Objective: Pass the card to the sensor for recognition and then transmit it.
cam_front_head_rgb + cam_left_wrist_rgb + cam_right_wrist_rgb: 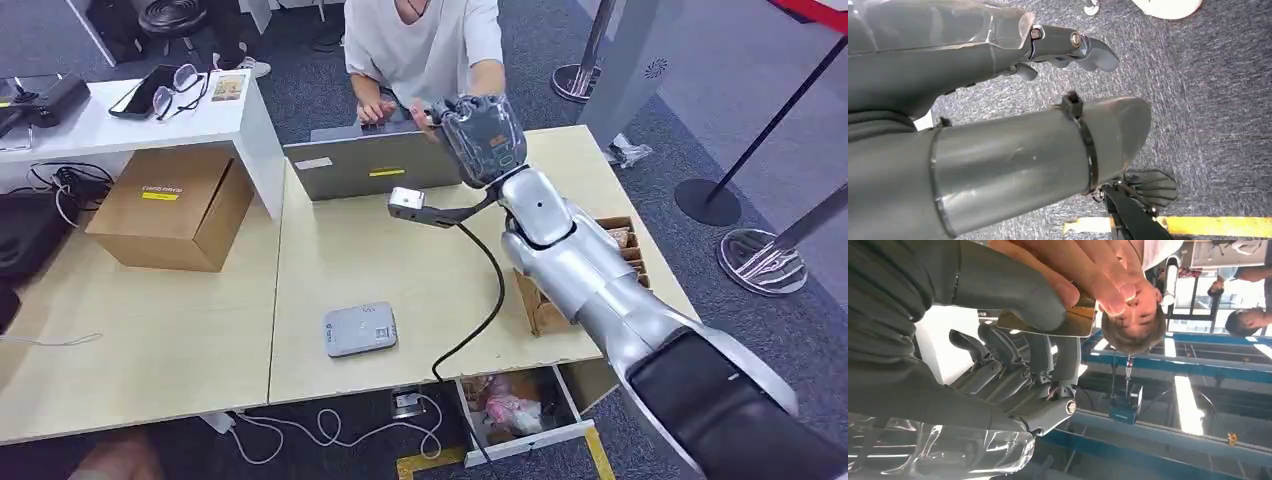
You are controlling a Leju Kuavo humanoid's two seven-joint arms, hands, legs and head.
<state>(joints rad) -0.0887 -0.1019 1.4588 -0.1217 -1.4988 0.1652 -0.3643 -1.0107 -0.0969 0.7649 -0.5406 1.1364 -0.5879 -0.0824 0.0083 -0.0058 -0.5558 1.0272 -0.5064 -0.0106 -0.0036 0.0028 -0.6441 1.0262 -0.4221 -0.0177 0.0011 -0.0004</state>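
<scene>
Clearly the right hand (1013, 365) pinches the card (1075, 320), a person's fingers (1098, 280) touching it.

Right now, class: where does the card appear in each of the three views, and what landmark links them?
Head view: hidden behind the raised right hand near the person.
Left wrist view: not in it.
Right wrist view: card upper middle, between the thumb and the person's fingers.
Shared landmark: the right hand.

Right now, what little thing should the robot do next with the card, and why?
Probably loosen its thumb and let go. The right robot hand holds the card up by the person, and the person's fingers already grip it.
</scene>
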